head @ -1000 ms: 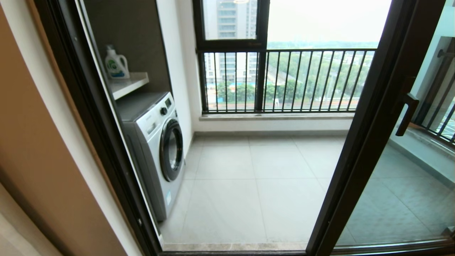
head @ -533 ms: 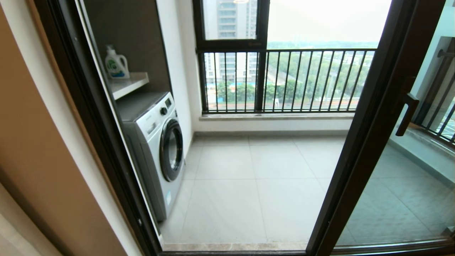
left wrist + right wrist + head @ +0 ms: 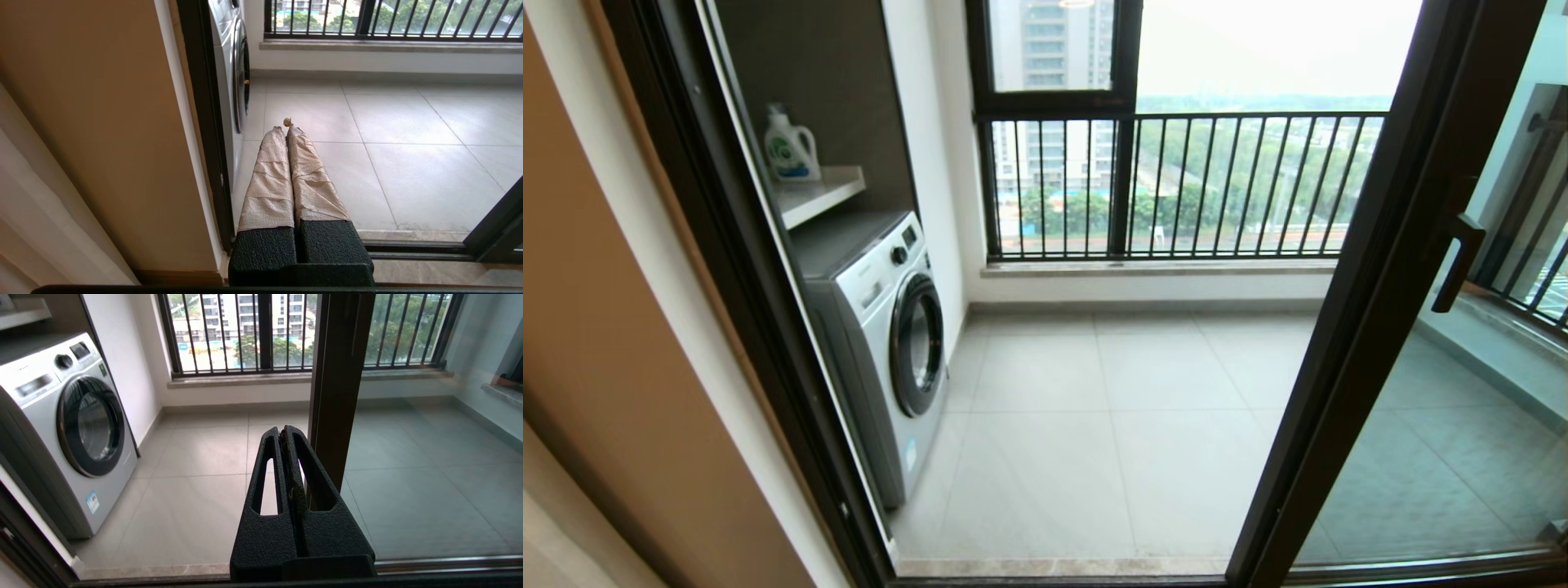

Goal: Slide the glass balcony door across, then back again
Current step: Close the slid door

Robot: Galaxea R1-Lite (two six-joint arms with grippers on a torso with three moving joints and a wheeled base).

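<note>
Nothing new since a moment ago: same still scene in the head view, the glass balcony door [image 3: 1347, 327] in the same place, so no push or pull going on right now. Standing over on the right side, with its dark frame edge running from top to bottom and its dark bar handle [image 3: 1458, 261] on the far side of that edge. Wide open gap to the left, showing the grey floor tiles [image 3: 1111, 425], the washing machine [image 3: 882, 327] and the black railing [image 3: 1176, 184] at the back. Left gripper [image 3: 284, 127] low down near the left door frame [image 3: 204, 122], its two cloth-wrapped fingers pressed together, holding nothing. Right gripper [image 3: 284, 435] just in front of the door's dark edge, black fingers also pressed together, holding nothing, not touching the door as far as can be told. Hard to say from this alone which half of the job is in hand; looks like a pause between slides. Next, most likely a shove on the frame edge with the right gripper, kept flat against it so as not to slip off the smooth metal
</note>
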